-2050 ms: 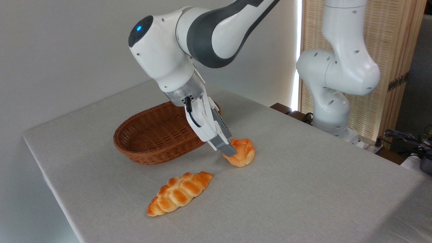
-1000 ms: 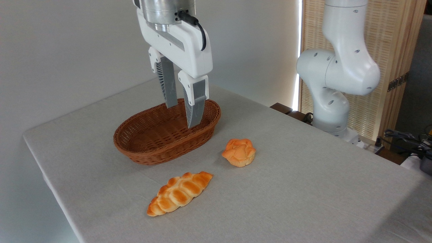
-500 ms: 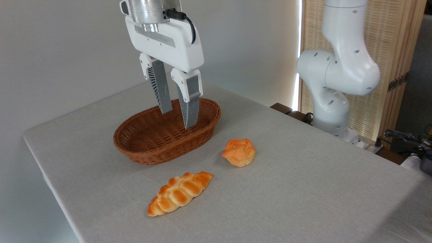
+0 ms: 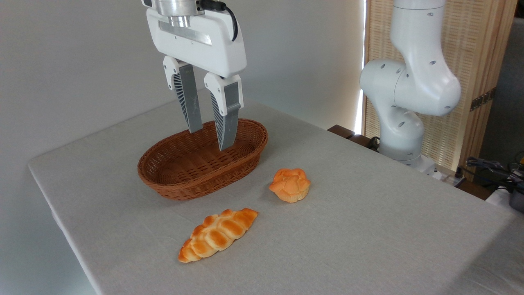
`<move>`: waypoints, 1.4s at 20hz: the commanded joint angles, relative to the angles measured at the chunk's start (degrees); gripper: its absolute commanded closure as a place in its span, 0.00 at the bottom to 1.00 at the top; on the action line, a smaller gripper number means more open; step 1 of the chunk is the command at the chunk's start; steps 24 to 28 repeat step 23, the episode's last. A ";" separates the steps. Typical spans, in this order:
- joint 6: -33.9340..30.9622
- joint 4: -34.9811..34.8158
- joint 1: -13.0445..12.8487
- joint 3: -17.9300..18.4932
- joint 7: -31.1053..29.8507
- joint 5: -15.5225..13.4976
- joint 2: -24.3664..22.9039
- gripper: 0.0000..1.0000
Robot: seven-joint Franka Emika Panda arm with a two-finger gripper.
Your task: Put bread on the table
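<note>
Grey cloth table [image 4: 368, 246] reads clean from my end. Lower centre of frame: braided loaf [image 4: 217, 234] lying flat. Just behind it, centre frame, the bread [image 4: 290, 185] sits on the cloth, free of the wicker basket [image 4: 176, 180] to its left, nothing touching it. Basket looks empty. Upper centre: gripper [image 4: 211, 138] hangs above the basket, jaws apart, holding nothing. I'd call the placement done; the bread is on the table.

golden-orange bread [image 4: 290, 185], light grey table [image 4: 368, 229], brown woven basket [image 4: 192, 180]
</note>
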 commanded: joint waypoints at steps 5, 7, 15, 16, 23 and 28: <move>-1.45 2.94 -3.44 4.60 -0.09 -0.12 1.54 0.00; -2.32 2.94 -3.44 4.60 0.52 -0.21 1.54 0.00; -3.73 2.94 -3.44 4.60 2.89 -1.09 1.54 0.00; -3.73 2.94 -3.44 4.60 2.89 -1.09 1.54 0.00; -3.73 2.94 -3.44 4.60 2.89 -1.18 1.54 0.00; -3.73 2.94 -3.44 4.60 2.89 -1.18 1.54 0.00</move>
